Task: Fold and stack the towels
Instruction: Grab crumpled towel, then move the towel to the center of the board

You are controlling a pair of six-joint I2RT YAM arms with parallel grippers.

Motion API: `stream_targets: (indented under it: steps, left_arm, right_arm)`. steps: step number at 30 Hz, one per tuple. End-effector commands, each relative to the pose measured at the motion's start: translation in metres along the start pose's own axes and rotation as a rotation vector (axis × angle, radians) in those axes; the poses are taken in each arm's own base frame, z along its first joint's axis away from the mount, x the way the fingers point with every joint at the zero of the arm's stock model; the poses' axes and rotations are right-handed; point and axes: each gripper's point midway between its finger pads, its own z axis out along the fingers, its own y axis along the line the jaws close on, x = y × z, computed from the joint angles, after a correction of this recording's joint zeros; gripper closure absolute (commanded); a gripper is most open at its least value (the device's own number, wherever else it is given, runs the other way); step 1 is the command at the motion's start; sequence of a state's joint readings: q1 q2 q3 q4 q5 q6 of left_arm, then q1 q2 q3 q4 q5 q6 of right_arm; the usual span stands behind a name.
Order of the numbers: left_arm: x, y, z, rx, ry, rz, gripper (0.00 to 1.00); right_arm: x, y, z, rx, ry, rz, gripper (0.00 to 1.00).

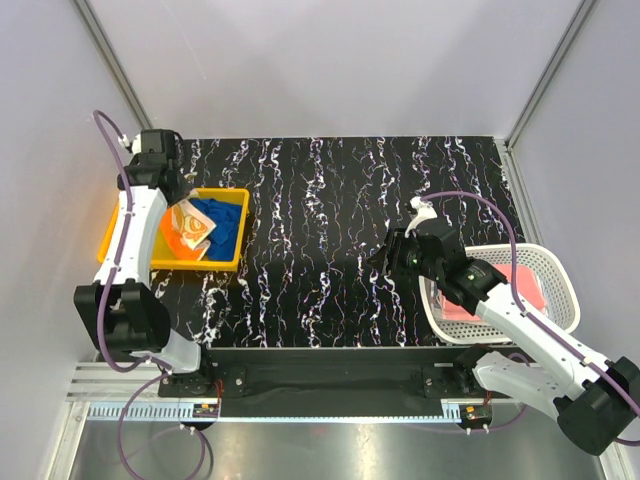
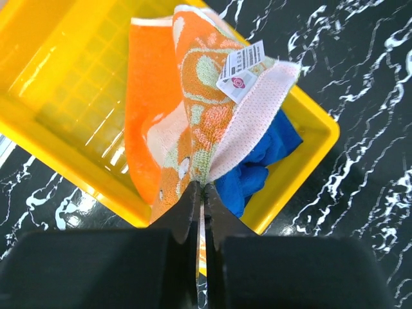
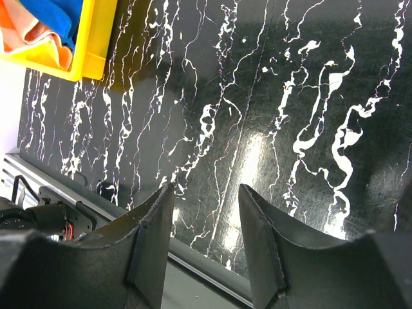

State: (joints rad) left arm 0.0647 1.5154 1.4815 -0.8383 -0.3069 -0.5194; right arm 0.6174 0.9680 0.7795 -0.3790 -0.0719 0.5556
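L end effector (image 2: 201, 187): clenched, jaws pinched tight on an edge of the orange cartoon-print towel (image 2: 193, 96), cloth bunched right at the tips. Towel fans out from the pinch over the yellow tray (image 2: 58, 84). Orange side faces the tray's open grid floor, and the white dotted backside is turned up on the side toward the tray's rt corner. White label tag (image 2: 240, 67) w/ barcode sits on the backside, near the towel's far edge. Royal blue towel (image 2: 270, 154) is crumpled inside the tray, under and beside the orange one, against the tray's rt wall. Tray floor on the other side of the orange towel is bare. Tray rests on the black white-veined desk (image 2: 360, 96), at its left edge in the top view.

R end effector (image 3: 206, 190): released, jaws apart, nothing btwn them, above bare desk well to the rt of the tray. One tray corner shows at upper left of the R wrist view.

White mesh basket (image 1: 555, 270): on the opposite side of the desk from the tray, R arm partly over it. Pink towel (image 1: 528, 283) lies inside the basket; can't tell if it's folded.
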Motion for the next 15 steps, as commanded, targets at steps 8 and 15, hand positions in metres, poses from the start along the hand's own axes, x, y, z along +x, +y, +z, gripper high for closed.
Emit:
stream_targets:
  steps: [8,15]
  left_arm:
    - [-0.097,-0.040,-0.107,0.289,-0.251,-0.015,1.00]
    - [-0.106,-0.118,-0.181,0.622,-0.267,0.147,1.00]
  right_arm:
    - [-0.018,0.012,-0.001,-0.020,-0.045,-0.025,0.48]
    - [-0.063,0.008,-0.011,0.101,-0.153,-0.067,0.48]
